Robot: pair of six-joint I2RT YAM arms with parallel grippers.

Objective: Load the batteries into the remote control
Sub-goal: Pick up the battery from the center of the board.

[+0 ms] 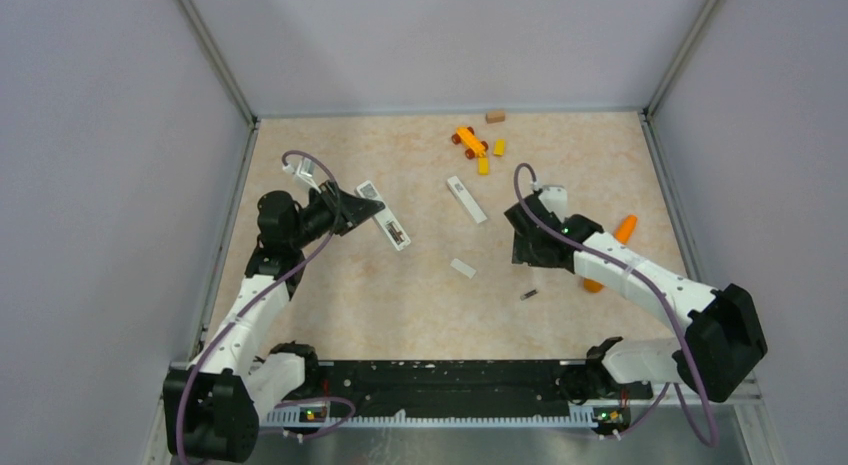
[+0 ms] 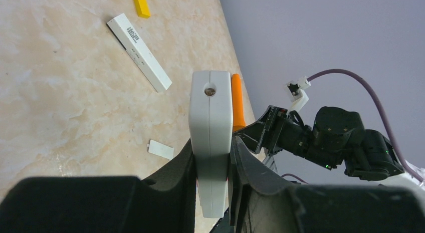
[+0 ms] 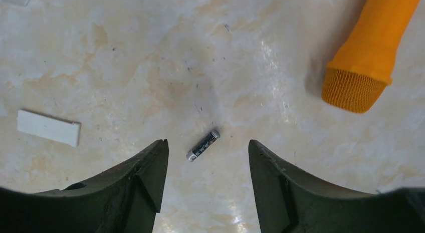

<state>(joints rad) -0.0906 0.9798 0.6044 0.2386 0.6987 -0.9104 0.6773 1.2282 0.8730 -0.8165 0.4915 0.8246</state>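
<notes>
My left gripper is shut on the remote control, a slim white bar held broad side up off the table at the left. Its far end carries a small round mark. One battery, a tiny dark cell with silver ends, lies on the table at the right. My right gripper hovers over it, open, a finger on either side and neither touching the cell. A long thin white bar with printed markings lies flat mid-table.
A small white flat piece lies between the arms. An orange cone-shaped toy rests beside the right arm. Yellow and orange blocks and a tan block sit near the back wall.
</notes>
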